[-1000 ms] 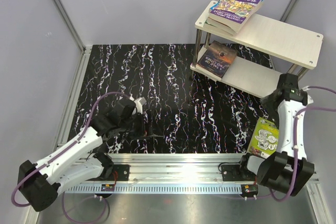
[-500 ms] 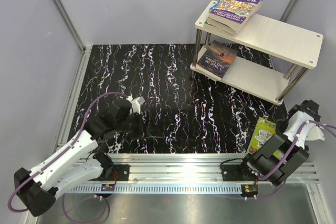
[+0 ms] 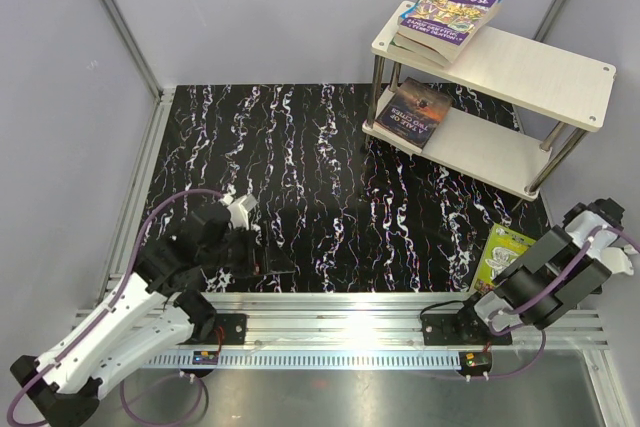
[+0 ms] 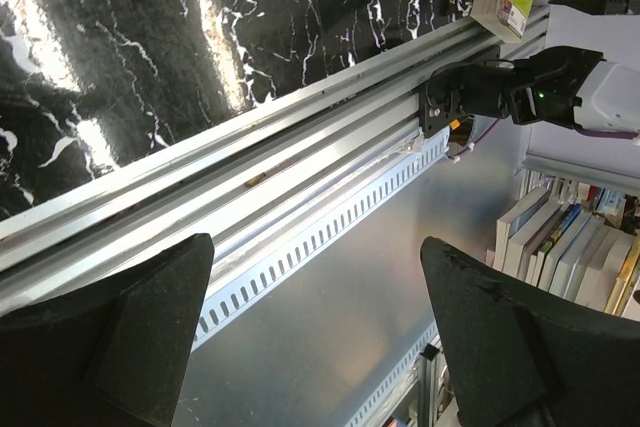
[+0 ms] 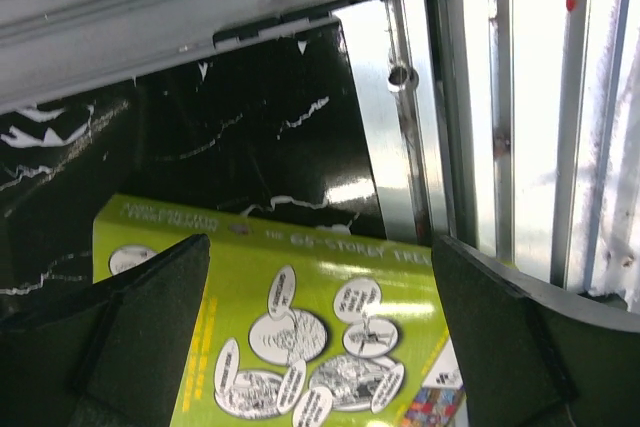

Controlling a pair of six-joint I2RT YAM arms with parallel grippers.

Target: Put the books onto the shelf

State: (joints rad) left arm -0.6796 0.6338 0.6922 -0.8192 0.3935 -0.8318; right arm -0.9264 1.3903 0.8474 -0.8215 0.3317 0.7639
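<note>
One lime book (image 3: pixel 502 255) at desk (image 3: pixel 330 147) edge. Right claw (image 5: pixel 320 337) gaping, empty, above it: lower squarely, pinch edge, carry to shelf (image 3: pixel 540 62). Left claw (image 4: pixel 315 337) open, empty.

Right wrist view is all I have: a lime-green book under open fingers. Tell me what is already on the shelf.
Observer: On the shelf, the top board carries a stack of books at its left end as the top camera sees it, with a purple cover uppermost.
Operator: Give me the lower board too.
Observer: One dark book lies flat on the lower board, also at the left end.
Operator: Report the left arm.
Observer: The left gripper is open and holds nothing. It is close to the metal rail at the table's near edge.
</note>
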